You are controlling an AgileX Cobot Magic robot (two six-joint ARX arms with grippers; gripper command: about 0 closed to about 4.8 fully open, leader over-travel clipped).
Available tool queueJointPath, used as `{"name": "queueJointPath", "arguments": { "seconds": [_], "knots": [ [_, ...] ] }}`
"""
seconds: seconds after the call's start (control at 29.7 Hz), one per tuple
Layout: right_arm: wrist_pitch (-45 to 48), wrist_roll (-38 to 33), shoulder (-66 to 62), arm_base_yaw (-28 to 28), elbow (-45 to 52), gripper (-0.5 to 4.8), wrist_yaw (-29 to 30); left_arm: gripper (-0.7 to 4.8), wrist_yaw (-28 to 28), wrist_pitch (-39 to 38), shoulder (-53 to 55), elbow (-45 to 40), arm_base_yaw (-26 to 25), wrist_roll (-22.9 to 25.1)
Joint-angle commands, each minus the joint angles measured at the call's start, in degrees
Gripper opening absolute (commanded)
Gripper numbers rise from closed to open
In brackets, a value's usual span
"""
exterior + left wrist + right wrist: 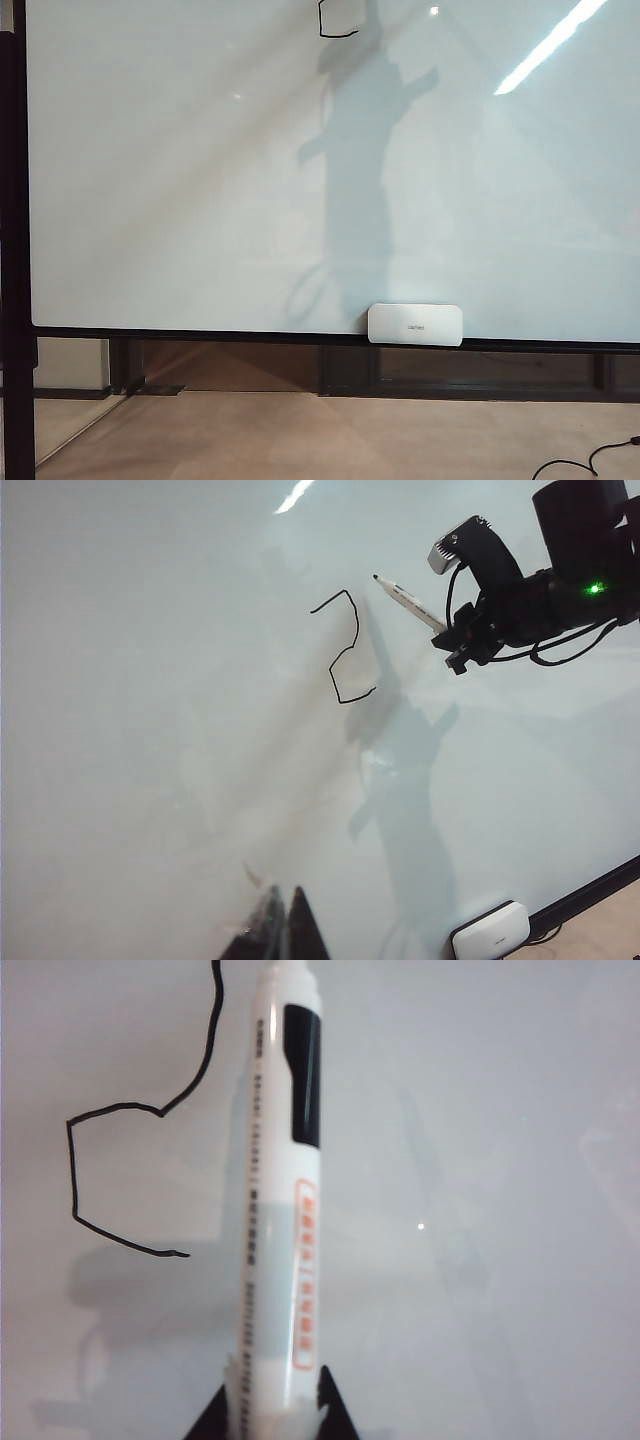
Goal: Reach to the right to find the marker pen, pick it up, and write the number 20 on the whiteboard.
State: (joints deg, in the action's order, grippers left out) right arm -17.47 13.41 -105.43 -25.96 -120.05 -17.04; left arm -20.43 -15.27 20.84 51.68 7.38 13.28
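While clamped in the right gripper (270, 1415), marker (285, 1210) off the whiteboard (150, 200), right of a drawn 2 (343, 650); left gripper (275, 930) state unclear.

Small white rounded pad (415, 324) with faint grey lettering, lower centre-right. Beige floor (320, 435) below. Black cable (590, 462) curled at lower right corner. Dark stand post (15, 300) along left edge.
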Motion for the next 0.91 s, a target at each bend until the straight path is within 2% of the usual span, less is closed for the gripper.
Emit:
{"name": "queueJointPath", "arguments": {
  "seconds": [0.03,0.91],
  "knots": [
    [0.5,0.0,0.4,0.0,-0.3,-0.02,-1.5,0.12,-0.2,0.7,0.0,0.2,0.1,-0.2],
    [-1.2,-1.2,-0.4,2.5,-0.3,-0.02,-2.3,0.12,-0.2,0.6,0.0,0.2,0.1,-0.2]
  ]
}}
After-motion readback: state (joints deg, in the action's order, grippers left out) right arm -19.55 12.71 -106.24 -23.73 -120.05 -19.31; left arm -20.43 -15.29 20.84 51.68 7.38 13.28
